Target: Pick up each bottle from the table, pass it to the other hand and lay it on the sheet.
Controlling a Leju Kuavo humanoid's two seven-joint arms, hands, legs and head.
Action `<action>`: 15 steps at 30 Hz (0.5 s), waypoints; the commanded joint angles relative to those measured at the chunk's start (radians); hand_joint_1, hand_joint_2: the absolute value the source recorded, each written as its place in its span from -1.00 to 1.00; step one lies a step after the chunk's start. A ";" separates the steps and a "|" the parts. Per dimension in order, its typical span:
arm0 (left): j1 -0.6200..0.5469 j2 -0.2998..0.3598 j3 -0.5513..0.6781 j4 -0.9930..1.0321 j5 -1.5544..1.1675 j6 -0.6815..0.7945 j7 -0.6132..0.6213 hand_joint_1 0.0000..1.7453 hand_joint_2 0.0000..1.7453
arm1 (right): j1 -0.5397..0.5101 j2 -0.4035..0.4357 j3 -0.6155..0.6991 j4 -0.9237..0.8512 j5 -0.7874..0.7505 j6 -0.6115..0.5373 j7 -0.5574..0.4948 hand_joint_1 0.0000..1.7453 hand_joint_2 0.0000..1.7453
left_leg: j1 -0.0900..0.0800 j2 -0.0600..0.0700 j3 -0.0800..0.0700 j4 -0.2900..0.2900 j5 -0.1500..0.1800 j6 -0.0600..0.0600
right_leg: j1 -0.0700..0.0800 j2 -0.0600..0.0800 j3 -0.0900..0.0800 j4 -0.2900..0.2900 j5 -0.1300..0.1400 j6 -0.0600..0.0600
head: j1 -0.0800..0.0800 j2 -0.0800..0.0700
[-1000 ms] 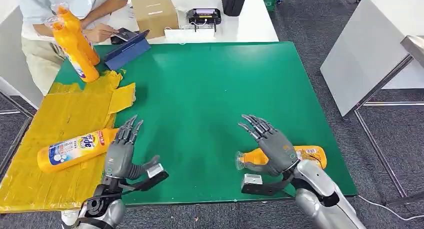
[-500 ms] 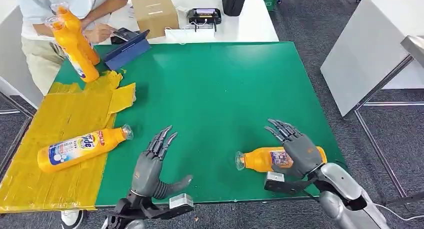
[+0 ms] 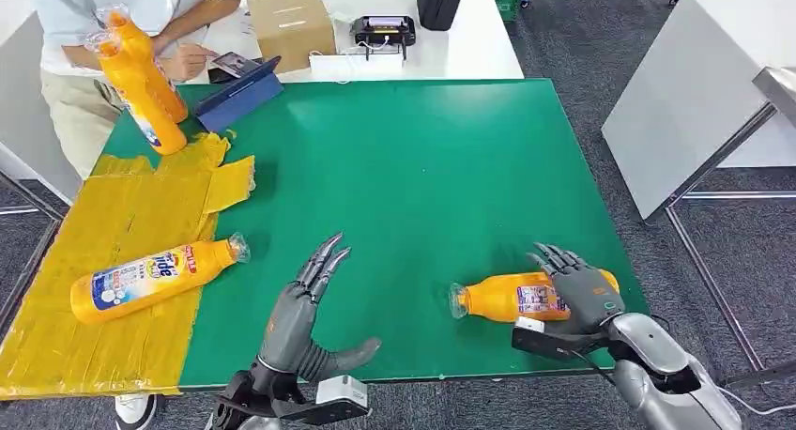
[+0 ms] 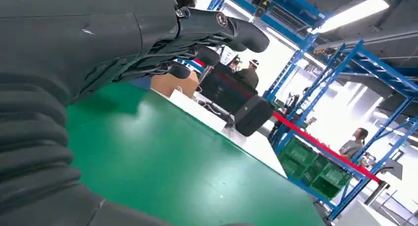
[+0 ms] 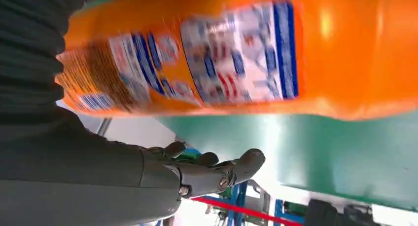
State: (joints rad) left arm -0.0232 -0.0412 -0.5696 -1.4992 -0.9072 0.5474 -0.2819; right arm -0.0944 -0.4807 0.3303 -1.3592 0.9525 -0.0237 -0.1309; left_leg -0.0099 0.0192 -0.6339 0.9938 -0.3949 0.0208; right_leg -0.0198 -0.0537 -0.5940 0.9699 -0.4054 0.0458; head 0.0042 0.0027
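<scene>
Your right hand (image 3: 584, 294) has slid down to 5 o'clock onto the orange bottle (image 3: 512, 297) lying near the green table's (image 3: 422, 176) edge, fingers spread, not yet gripping. Your left hand (image 3: 298, 322), empty and wide, has moved toward centre, ready for the handover.

Left hand (image 3: 302, 319) raised, fingers (image 3: 322, 261) straight and apart, right hand (image 3: 584, 292) spread, palm down

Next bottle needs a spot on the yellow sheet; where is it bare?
The yellow sheet is bare between the lying bottle and the standing bottles, and along its near edge. Crowded around the tablet.
</scene>
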 commanded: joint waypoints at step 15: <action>-0.067 -0.007 -0.044 0.064 0.050 -0.013 -0.007 -1.00 1.00 | -0.176 0.107 0.090 0.399 0.109 0.012 0.101 -1.00 1.00 | 0.003 0.002 0.010 -0.001 -0.003 -0.003 | 0.002 0.009 0.010 -0.003 -0.001 -0.003 | 0.000 0.000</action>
State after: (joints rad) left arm -0.0459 -0.0446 -0.5825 -1.4981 -0.8675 0.5425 -0.2911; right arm -0.1767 -0.4448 0.3418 -1.1811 0.9999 -0.0156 -0.0816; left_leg -0.0097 0.0201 -0.6303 0.9937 -0.3951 0.0208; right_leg -0.0198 -0.0529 -0.5913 0.9698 -0.4053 0.0458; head 0.0042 0.0027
